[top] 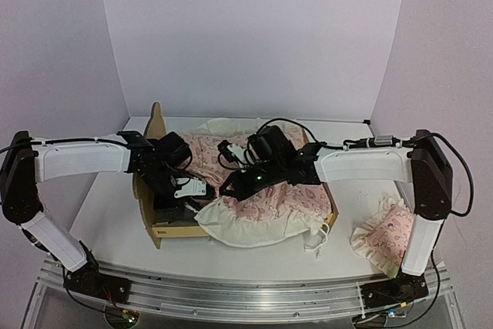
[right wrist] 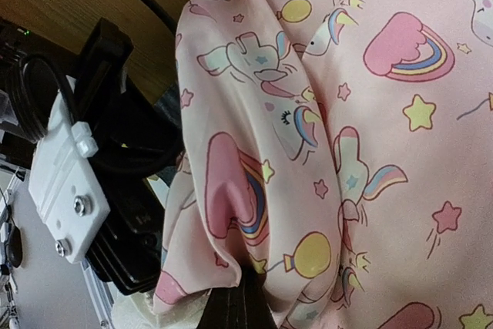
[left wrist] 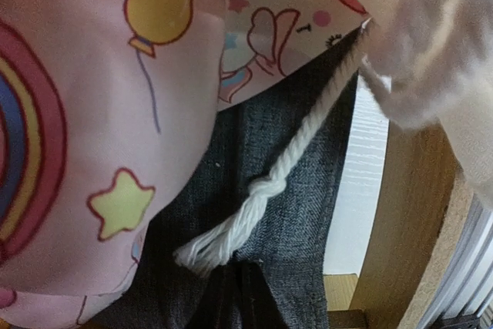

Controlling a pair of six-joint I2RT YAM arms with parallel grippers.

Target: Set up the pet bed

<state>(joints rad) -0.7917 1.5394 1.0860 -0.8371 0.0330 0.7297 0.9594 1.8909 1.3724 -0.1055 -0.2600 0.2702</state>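
– Left gripper (top: 187, 196) is clamped shut over the pet bed (top: 157, 125), near its headboard; can't tell if it's got anything. Right gripper (top: 231, 184) pinches the cover (top: 285, 198), I think.

– Bed's mid-table (top: 115, 221), toward the left edge. Looks like the cover-spreading step: next, tug it over the bare grey base (left wrist: 300, 213). That cord (left wrist: 262, 190) could snag. Pillow (top: 383, 238) waits at the near right corner.
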